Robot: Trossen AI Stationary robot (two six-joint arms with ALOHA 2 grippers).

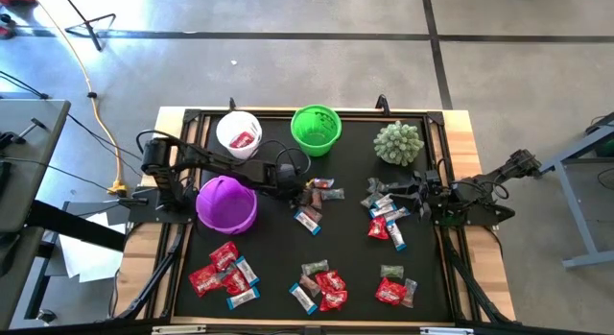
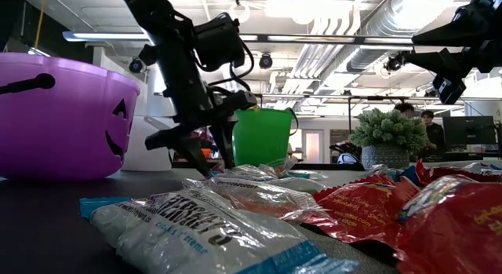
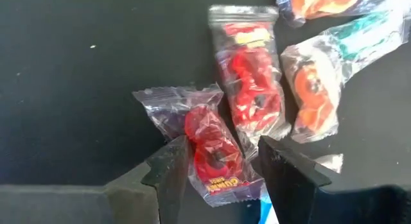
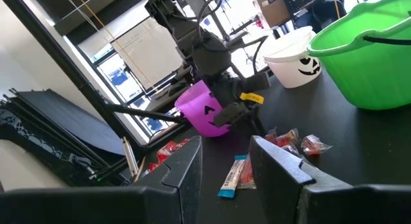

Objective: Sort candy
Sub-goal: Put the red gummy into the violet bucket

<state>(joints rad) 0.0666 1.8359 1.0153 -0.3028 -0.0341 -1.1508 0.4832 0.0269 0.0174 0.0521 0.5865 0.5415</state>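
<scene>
- Spread jaws mark the left gripper (image 3: 221, 163): in the left wrist view its two dark fingers (image 3: 168, 169) stand apart on either side of a clear-wrapped red gummy ring candy (image 3: 209, 147), which lies on the black mat between them; whether the pads touch the wrapper cannot be told.
- Beside that piece, in the same view, a second clear packet of red gummy rings (image 3: 252, 89) lies just to its right, and an orange gummy packet (image 3: 314, 95) sits farther right.
- In the high view the left gripper (image 1: 299, 186) sits at the centre of the frame, over a small cluster of candy (image 1: 321, 189) just right of the purple plastic pumpkin bucket (image 1: 226, 203).
- The right gripper (image 1: 395, 193) reaches in from the right edge of the high view, at a heap of red and blue-white wrapped candy (image 1: 384, 218) right of centre; the right wrist view shows its fingers (image 4: 183, 169) parted, with nothing between them.
- More candy lies in three heaps along the bottom of the high view: lower left (image 1: 223, 275), lower centre (image 1: 321, 287) and lower right (image 1: 395, 289).
- A white bucket (image 1: 239, 133) and a green bucket (image 1: 316, 129) stand at the upper centre, a spiky pale-green potted plant to their right.
- In the low view, blue-white and red wrappers (image 2: 235, 219) fill the foreground.
</scene>
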